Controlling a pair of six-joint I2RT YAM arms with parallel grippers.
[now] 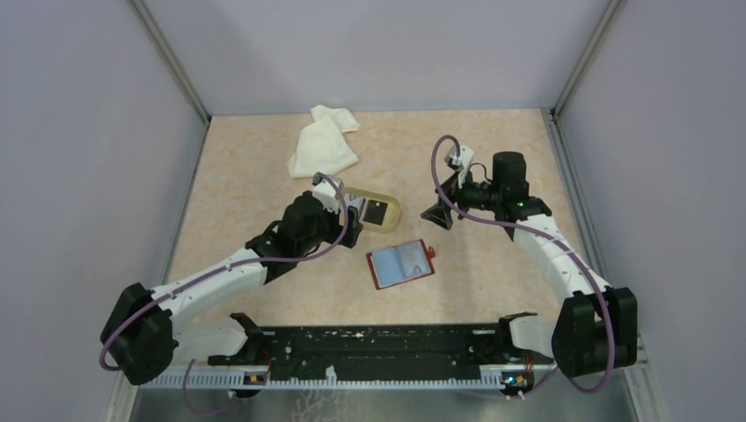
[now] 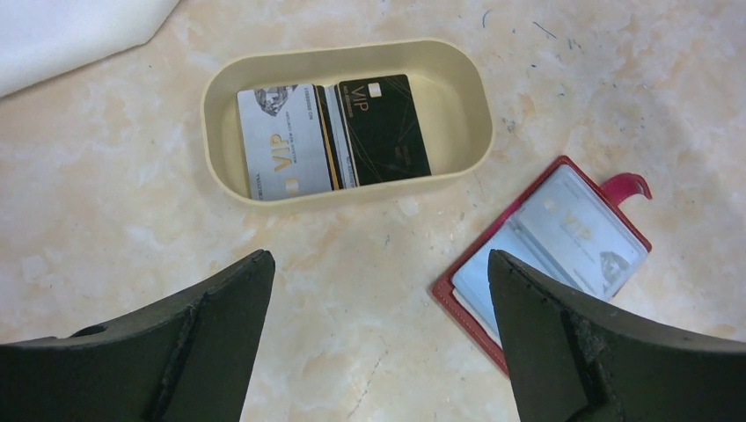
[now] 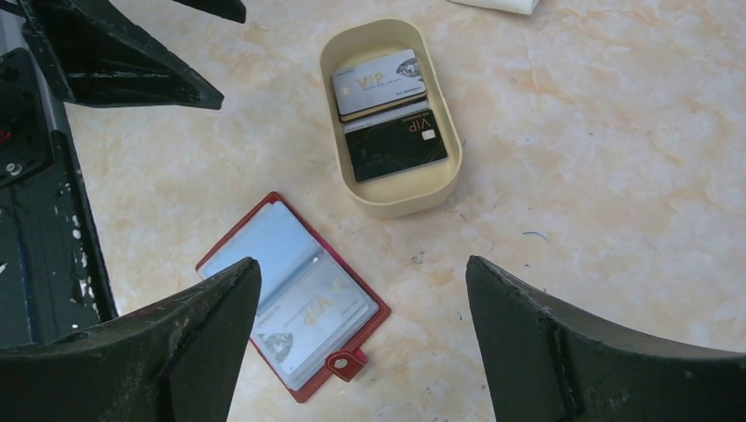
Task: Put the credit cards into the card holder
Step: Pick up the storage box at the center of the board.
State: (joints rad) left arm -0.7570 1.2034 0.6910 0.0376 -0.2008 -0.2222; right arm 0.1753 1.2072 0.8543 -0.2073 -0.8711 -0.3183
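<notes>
The red card holder point(image 1: 401, 264) lies open and flat on the table, and a silver credit card point(image 3: 303, 312) shows inside its clear pocket. More credit cards lie in a tan oval dish point(image 2: 352, 53): a silver one point(image 2: 281, 141) on a small stack and a black one point(image 2: 384, 129) beside it. My left gripper point(image 2: 378, 264) hovers open and empty just short of the dish, with the card holder point(image 2: 563, 242) to its right. My right gripper point(image 3: 361, 264) hangs open and empty above the table, to the right of the dish point(image 3: 400, 204).
A crumpled white cloth point(image 1: 324, 141) lies at the back, beyond the dish point(image 1: 396, 211). A black rail point(image 1: 378, 347) runs along the near edge between the arm bases. Grey walls close in both sides.
</notes>
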